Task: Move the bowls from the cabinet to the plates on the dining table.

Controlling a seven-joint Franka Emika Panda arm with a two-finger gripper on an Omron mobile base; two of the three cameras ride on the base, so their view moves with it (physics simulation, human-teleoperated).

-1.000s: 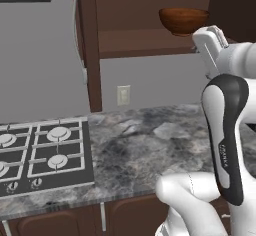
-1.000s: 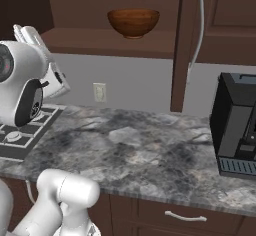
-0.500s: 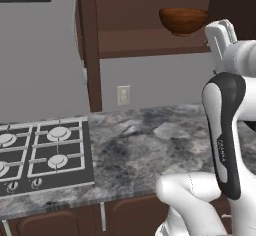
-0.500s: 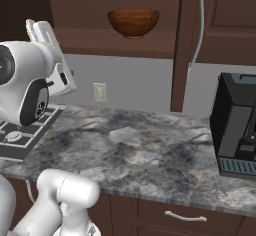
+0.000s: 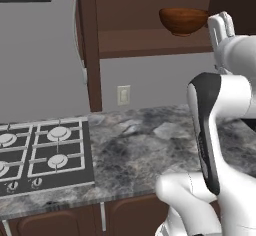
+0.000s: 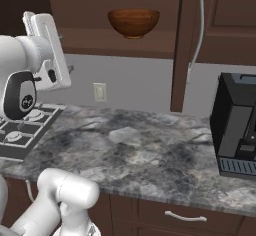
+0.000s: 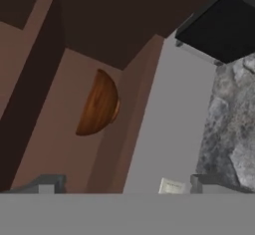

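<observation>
Resting on the cabinet shelf, wooden bowl above counter.

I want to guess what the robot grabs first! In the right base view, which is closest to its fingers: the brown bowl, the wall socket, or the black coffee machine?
1. Wall socket: on the wall just right of and below the open gripper; nearly tied with the bowl.
2. Brown bowl: up on the cabinet shelf, further right.
3. Black coffee machine: far right on the counter.
</observation>
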